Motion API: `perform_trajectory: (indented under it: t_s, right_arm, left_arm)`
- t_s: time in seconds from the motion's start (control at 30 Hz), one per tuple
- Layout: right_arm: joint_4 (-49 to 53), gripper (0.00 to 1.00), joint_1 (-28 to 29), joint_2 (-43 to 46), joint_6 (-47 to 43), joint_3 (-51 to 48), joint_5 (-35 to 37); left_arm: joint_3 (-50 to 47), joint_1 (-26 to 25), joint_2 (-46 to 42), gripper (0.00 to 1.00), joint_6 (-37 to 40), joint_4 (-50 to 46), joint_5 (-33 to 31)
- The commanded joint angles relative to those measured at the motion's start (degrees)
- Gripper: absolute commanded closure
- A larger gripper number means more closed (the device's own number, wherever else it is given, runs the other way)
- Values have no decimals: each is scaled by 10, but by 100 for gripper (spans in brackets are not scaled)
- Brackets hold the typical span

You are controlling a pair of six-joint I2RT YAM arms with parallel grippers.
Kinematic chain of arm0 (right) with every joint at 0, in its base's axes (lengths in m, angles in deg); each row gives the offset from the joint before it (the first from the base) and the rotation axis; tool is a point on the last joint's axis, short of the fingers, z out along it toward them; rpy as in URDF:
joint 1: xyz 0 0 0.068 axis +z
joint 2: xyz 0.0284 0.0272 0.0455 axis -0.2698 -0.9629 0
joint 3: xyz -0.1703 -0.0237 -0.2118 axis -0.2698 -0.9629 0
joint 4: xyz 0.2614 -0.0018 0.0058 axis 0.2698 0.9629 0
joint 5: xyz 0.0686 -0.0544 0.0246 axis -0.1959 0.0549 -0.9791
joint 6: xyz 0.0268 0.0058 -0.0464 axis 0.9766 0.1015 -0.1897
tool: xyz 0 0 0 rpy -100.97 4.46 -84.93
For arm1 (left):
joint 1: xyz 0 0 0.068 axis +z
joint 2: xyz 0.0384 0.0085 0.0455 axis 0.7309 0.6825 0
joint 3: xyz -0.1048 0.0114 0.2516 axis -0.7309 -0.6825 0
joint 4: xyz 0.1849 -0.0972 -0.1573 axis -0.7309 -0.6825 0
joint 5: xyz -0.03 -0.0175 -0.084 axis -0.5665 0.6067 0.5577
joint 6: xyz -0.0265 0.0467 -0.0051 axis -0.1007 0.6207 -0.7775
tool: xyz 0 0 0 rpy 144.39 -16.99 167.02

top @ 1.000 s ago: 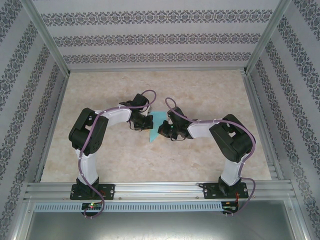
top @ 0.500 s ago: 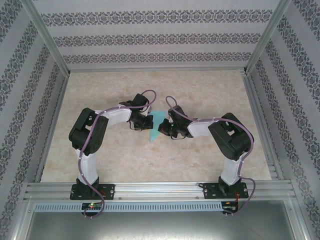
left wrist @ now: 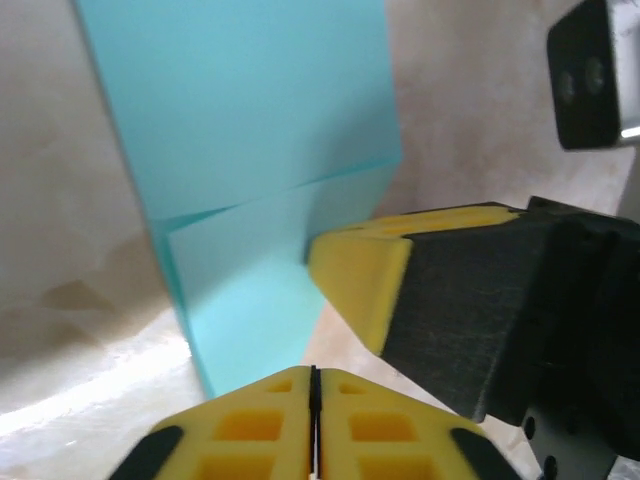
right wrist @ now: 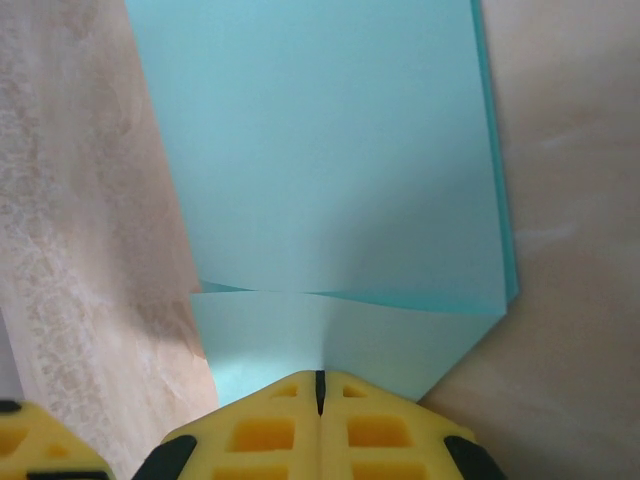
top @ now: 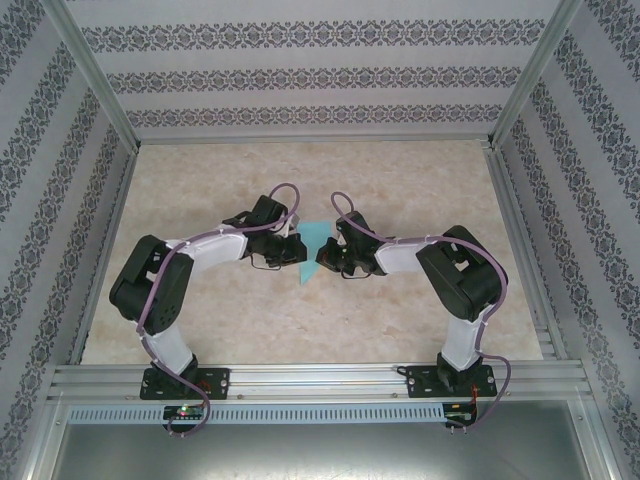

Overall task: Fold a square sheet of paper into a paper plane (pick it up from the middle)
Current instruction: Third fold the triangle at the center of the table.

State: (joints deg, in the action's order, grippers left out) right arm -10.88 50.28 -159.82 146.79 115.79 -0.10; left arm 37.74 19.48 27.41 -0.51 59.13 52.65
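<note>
The square sheet of paper [top: 314, 236] is turquoise, folded, and lying at the table's middle between my two grippers. In the right wrist view the paper [right wrist: 330, 150] shows a horizontal fold edge, and its lower flap runs into my right gripper [right wrist: 320, 385], which is shut on it. My right gripper [top: 322, 258] is at the sheet's right side. In the left wrist view the paper [left wrist: 260, 150] lies to the upper left. One of the right gripper's yellow fingers [left wrist: 360, 290] is at its edge. My left gripper [left wrist: 314, 385] is shut just below the sheet's lower corner, with no paper seen between its pads. It is also seen from above as the left gripper [top: 293, 250].
The marbled beige table [top: 400, 180] stretches out on all sides of the grippers. An aluminium rail [top: 320, 378] carries both arm bases at the near edge. Patterned walls and metal posts enclose the left, right and far sides.
The left arm's elbow has swung out to the left and lower, with its wrist drawn slightly left. The right arm and the paper have barely moved.
</note>
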Motion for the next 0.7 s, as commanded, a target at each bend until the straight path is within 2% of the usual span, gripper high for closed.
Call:
perform_trajectory:
  t_s: [0.0,0.07,0.23,0.67]
  right_arm:
    - [25,100,2,-21,-3,-1,15]
    - [25,100,3,-23,-2,1,13]
    - [25,100,4,-25,-1,2,12]
    - [42,100,4,-28,-1,2,25]
  left_arm:
    - [-16,-11,7,95,-24,33,35]
    - [-17,-13,19,99,-26,32,45]
    - [-21,-18,47,100,-25,27,63]
    - [-53,-19,61,100,11,-34,26]
